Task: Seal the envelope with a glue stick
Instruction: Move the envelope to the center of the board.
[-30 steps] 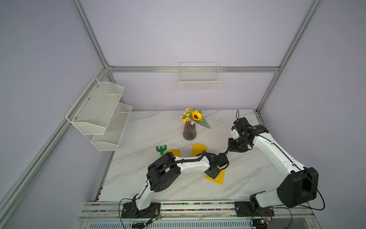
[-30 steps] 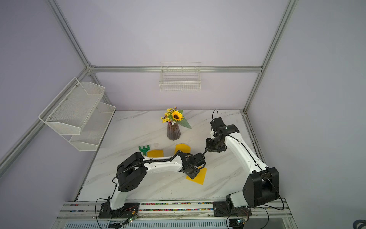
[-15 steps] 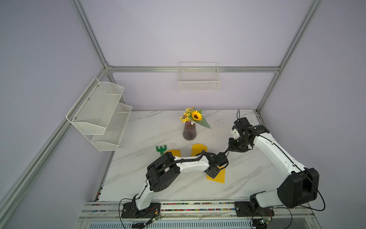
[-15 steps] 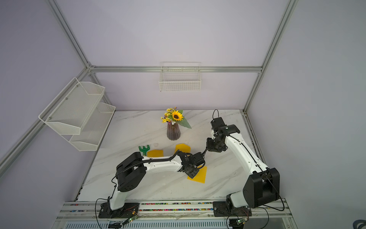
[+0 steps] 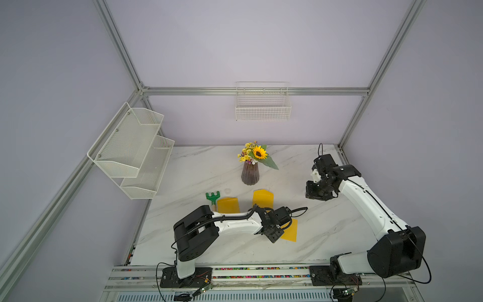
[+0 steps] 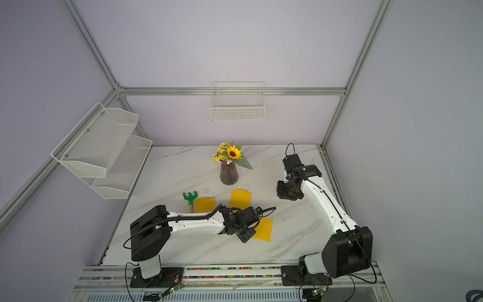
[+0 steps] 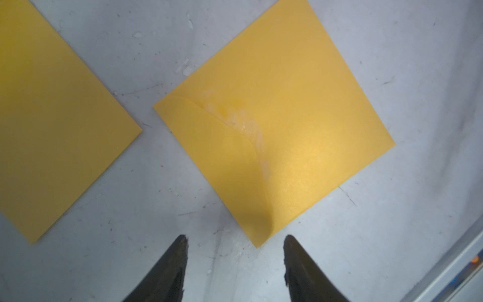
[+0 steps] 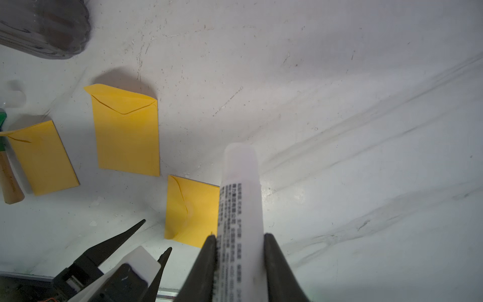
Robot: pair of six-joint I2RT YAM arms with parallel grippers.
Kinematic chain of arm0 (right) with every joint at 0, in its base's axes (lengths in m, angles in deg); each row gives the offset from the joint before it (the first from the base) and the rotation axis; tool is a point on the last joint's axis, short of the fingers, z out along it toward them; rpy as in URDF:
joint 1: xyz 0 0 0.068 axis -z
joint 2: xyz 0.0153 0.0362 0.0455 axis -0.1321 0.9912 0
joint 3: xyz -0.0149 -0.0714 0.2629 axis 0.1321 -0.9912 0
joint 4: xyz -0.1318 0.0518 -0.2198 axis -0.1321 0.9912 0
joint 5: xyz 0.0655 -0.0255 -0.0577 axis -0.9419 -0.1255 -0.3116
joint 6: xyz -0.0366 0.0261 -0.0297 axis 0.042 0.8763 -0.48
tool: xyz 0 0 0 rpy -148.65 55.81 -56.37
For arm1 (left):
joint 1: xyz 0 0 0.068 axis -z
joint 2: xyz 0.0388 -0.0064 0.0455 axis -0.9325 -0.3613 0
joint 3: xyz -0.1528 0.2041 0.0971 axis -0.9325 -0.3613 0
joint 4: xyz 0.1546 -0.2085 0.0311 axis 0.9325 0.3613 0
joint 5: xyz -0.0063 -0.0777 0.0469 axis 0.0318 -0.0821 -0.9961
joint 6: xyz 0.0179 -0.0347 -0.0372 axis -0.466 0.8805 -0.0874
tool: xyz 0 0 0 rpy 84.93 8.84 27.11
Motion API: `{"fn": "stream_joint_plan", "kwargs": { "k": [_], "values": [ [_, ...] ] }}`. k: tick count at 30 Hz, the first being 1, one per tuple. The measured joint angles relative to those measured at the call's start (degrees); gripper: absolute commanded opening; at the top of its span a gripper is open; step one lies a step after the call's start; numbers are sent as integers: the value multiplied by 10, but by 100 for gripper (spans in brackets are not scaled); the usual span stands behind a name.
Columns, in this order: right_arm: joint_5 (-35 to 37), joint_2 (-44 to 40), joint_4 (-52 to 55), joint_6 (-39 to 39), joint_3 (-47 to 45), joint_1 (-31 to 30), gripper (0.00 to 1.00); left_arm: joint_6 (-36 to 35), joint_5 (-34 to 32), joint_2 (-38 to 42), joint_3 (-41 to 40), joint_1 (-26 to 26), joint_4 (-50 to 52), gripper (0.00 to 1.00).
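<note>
Yellow paper envelope [image 7: 300, 104] lies flat on the white marble table [image 5: 198, 172], flap folded down, well in front of the ribbed dark flower vase [image 5: 250, 175]; left gripper [image 7: 235, 238] there too, jaws apart, nothing between. Right of the vase, right gripper [image 8: 240, 235], jaws clamped on the white printed plastic glue stick [image 8: 241, 183].
</note>
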Motion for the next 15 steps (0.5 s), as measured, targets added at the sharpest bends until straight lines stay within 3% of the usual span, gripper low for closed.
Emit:
{"fn": "stream_joint_plan", "kwargs": {
  "k": [8,15],
  "values": [
    [13,0,10,0,7,6,0,-3,-9,-44,21,13,-26,62],
    [66,-31,17,2,31,19,0,9,-43,-75,59,13,-31,59]
  ]
}}
